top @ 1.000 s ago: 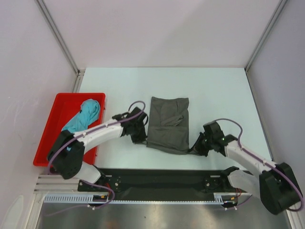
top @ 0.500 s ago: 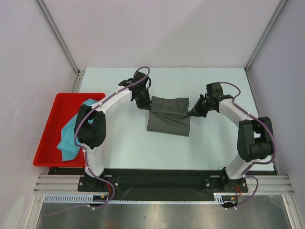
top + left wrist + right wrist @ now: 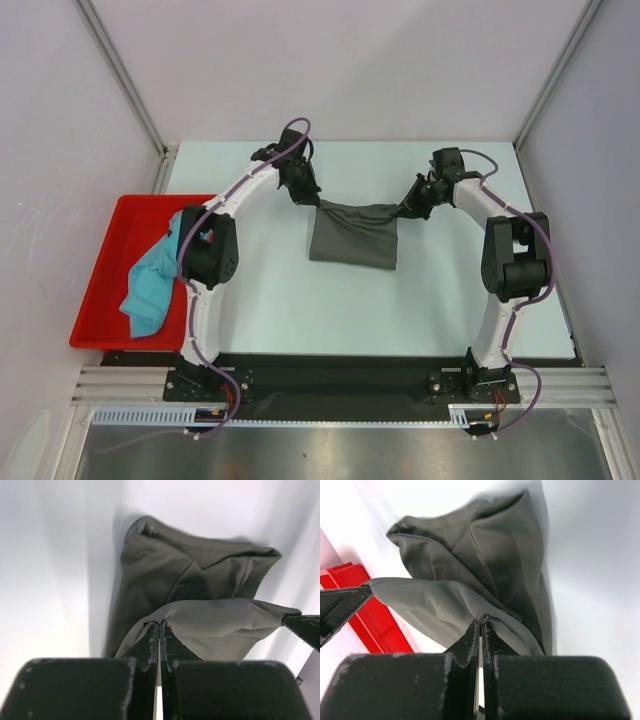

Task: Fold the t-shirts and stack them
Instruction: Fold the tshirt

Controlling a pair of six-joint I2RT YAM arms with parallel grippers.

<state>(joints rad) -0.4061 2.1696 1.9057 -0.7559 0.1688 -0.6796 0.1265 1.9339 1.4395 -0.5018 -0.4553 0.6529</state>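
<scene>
Left hand (image 3: pixel 314 199) and right hand (image 3: pixel 404 210) pinch the grey t-shirt (image 3: pixel 355 240) (far edge lifted).

Red plastic tray (image 3: pixel 108 262) at the left edge of the pale surface (image 3: pixel 450 290), seemingly overhanging it, plain white wall panels (image 3: pixel 340 70) behind and at both sides, slanting metal corner posts (image 3: pixel 120 75), black base plate (image 3: pixel 340 375) along the near edge, brushed steel sheet (image 3: pixel 340 455) below it

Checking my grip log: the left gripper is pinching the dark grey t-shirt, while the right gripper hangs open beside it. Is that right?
Not quite. The right gripper is not open: the right wrist view shows it shut on the dark grey t-shirt as well. The left gripper is pinching it, as you said.
</scene>
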